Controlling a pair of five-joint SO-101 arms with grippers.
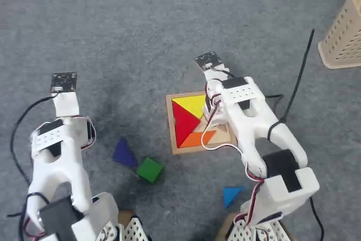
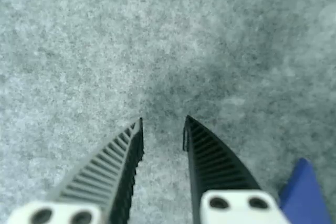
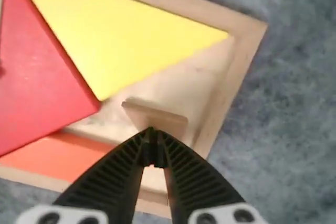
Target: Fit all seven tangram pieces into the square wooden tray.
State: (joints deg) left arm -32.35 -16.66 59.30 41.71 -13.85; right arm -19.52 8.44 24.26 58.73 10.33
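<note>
The square wooden tray (image 1: 170, 125) holds a yellow triangle (image 1: 193, 105), a red triangle (image 1: 183, 122) and an orange piece (image 1: 198, 138). My right gripper (image 3: 152, 132) is shut, low over the tray (image 3: 237, 66). Its tips touch a pale unpainted wooden piece (image 3: 156, 115) lying in the bare part beside the yellow triangle (image 3: 115, 40) and red triangle (image 3: 37, 87). My left gripper (image 2: 163, 124) is open over bare carpet, with a dark blue piece (image 2: 302, 192) close beside one finger. A dark blue triangle (image 1: 123, 152), a green square (image 1: 150, 169) and a light blue triangle (image 1: 230, 195) lie on the carpet.
Grey carpet covers the table. A pale slatted wooden object (image 1: 344, 32) stands at the far right edge. A black cable (image 1: 299, 77) runs from the right arm toward the back.
</note>
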